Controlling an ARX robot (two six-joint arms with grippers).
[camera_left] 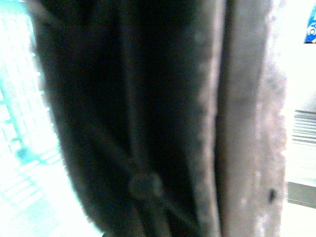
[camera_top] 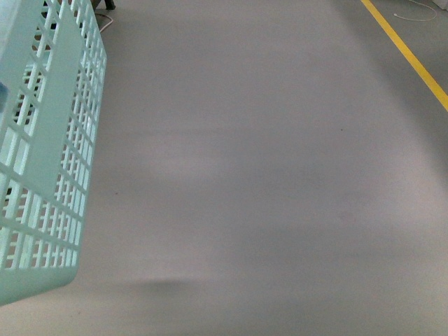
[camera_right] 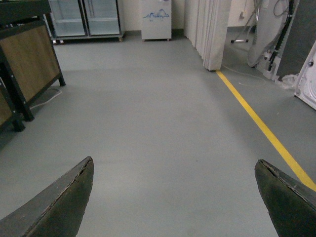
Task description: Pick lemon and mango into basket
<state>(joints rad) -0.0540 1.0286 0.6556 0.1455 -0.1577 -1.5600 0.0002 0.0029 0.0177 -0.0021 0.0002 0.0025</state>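
Front view: basket point(camera_top: 42, 140) fills the left edge; right hand point(camera_right: 174, 163) released, empty; left hand point(camera_left: 148, 123) too blurred to tell

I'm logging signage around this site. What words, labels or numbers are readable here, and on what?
Nothing is readable.
White cabinet: blue logo, too small to read.
Blue label: white marks, too blurred to read.
Basket: no text.

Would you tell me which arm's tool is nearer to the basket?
Left, likely: its wrist view shows the basket close by, blurred. The right tool, open, faces open floor, no basket in view.
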